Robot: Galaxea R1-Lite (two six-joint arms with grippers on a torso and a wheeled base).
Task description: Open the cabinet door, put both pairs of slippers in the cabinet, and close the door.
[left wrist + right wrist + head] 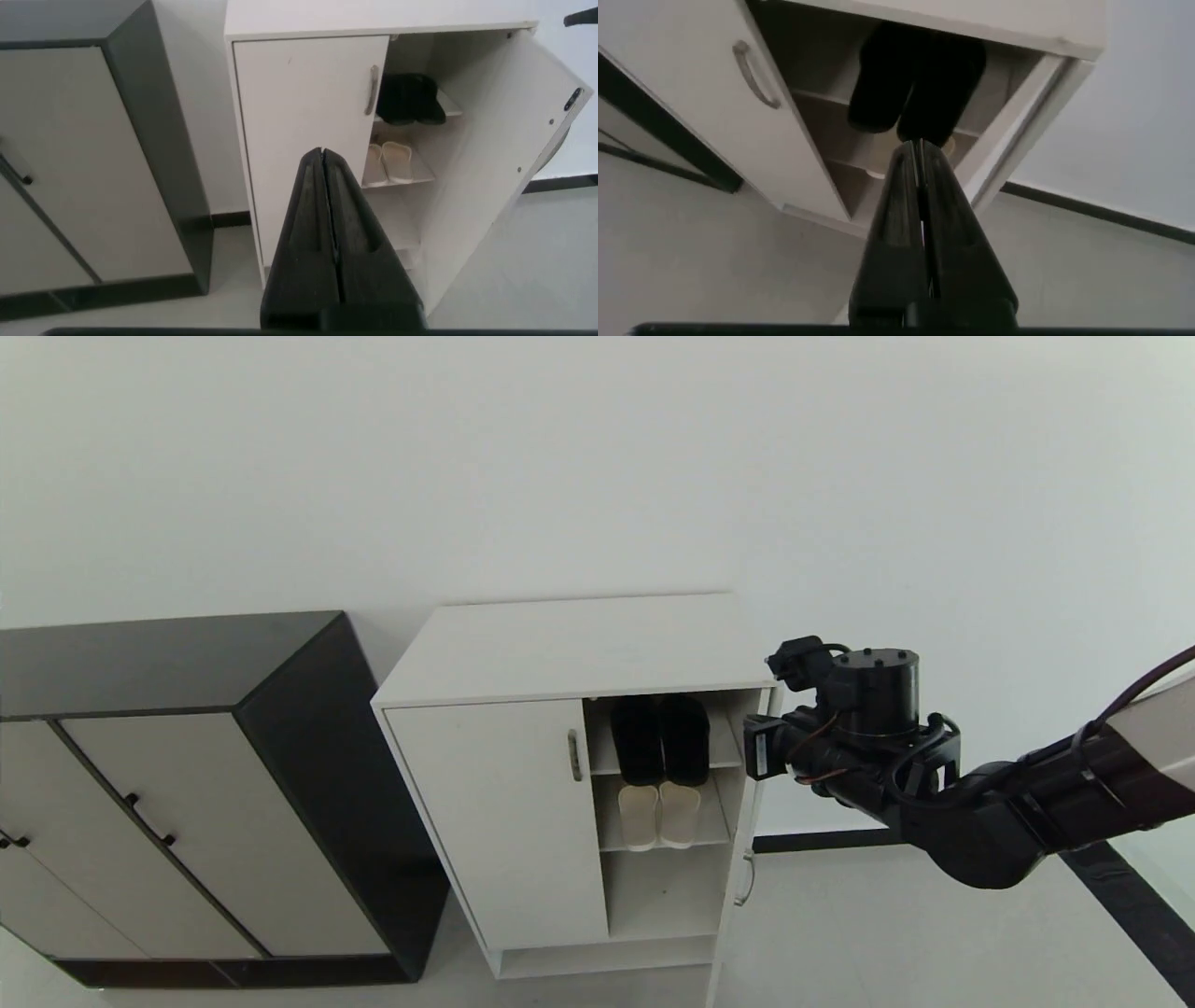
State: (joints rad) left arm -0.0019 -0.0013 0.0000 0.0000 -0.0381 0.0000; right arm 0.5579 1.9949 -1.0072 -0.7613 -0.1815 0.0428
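In the white wooden cabinet the black pair of slippers lies on the top shelf, the cream pair of slippers on the shelf below, long axes running front to back. Its right door stands open. The left pincer and right pincer are closed, empty.

Head view down onto the cabinet; both wrist views nearer, toward its front.

Plain home-like entryway, white shoe cabinet with slippers on shelves, dark cabinet beside it, bare white wall
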